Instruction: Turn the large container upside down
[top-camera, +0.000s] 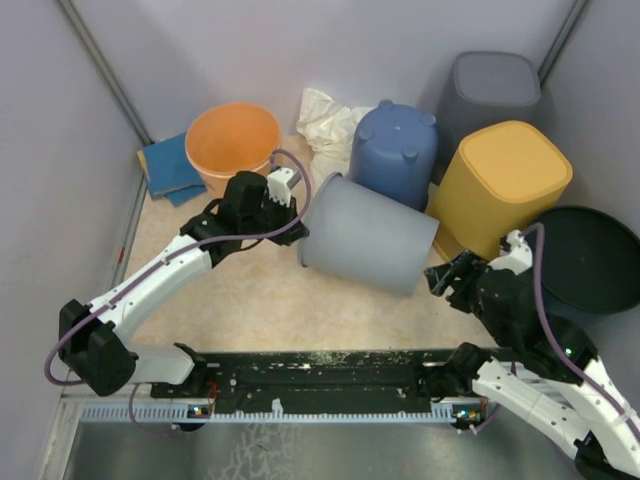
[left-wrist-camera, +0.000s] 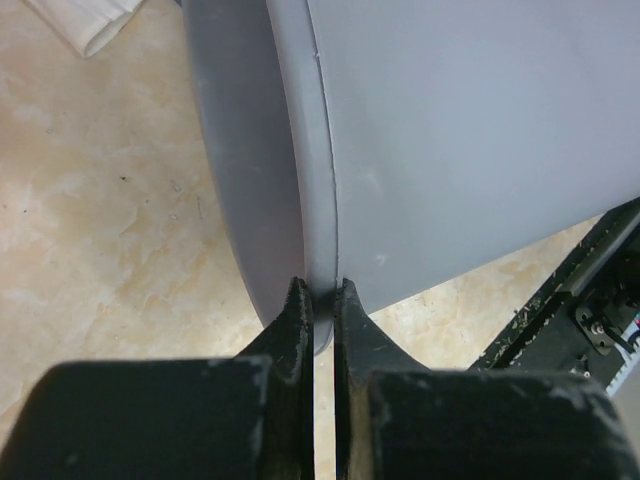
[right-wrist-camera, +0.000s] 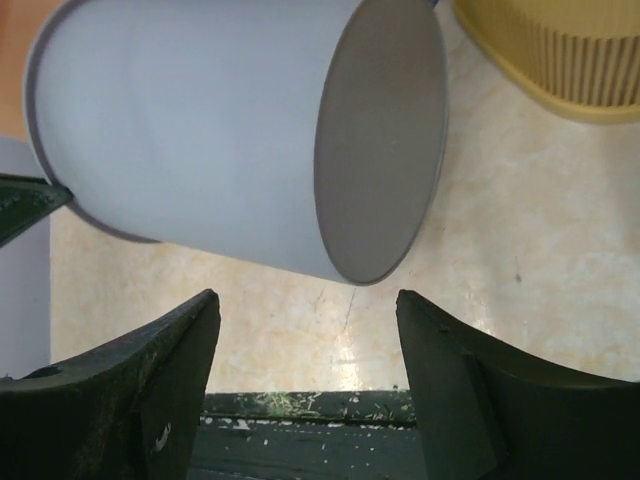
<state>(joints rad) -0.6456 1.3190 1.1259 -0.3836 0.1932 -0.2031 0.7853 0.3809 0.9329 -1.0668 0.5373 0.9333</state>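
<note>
Grey container (top-camera: 368, 238) lies on its side at centre of the top view, mouth toward the left, flat base toward the right, low over the table (top-camera: 250, 300); can't tell if the wall touches it. Looks like smooth thin plastic: light, fairly stiff, slick, and the rim may flex. Best hold is the rim, since the wall is too broad to pinch. Left hand (left-wrist-camera: 318, 300) is narrow, clamped on the rim edge, a finger on each side. Right hand (right-wrist-camera: 305, 310) is wide, holding nothing, near the base. Only the left wrist view shows the pinch clearly. The right wrist view shows the closed base. The top view shows the blue tub (top-camera: 395, 150) and yellow bin (top-camera: 500, 185) just behind.
</note>
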